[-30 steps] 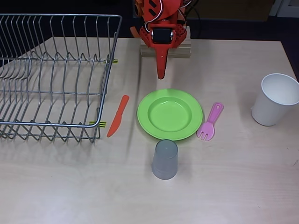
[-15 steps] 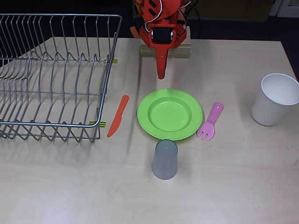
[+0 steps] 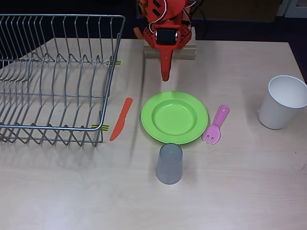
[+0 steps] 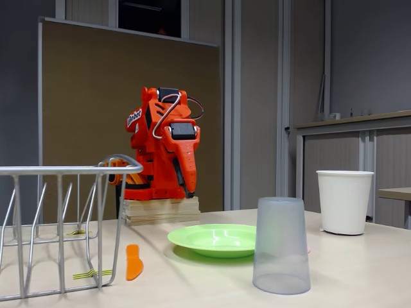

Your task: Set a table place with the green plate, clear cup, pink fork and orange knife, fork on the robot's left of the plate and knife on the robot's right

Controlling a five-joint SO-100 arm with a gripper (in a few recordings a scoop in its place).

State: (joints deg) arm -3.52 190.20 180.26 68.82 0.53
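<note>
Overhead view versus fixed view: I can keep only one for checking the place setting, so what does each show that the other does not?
The overhead view alone gives the layout: the pink fork right of the green plate, the orange knife left of it, beside the wire dish rack. The fixed view alone gives heights: the clear cup stands mouth down, and the folded arm sits on a wooden block. Both show the plate, cup, knife, rack, white paper cup and the gripper hanging empty, away from everything.

Overhead view looks straight down; the fixed view sits low at table point(image 4: 359, 269) level, facing the arm point(image 4: 168, 151).
</note>
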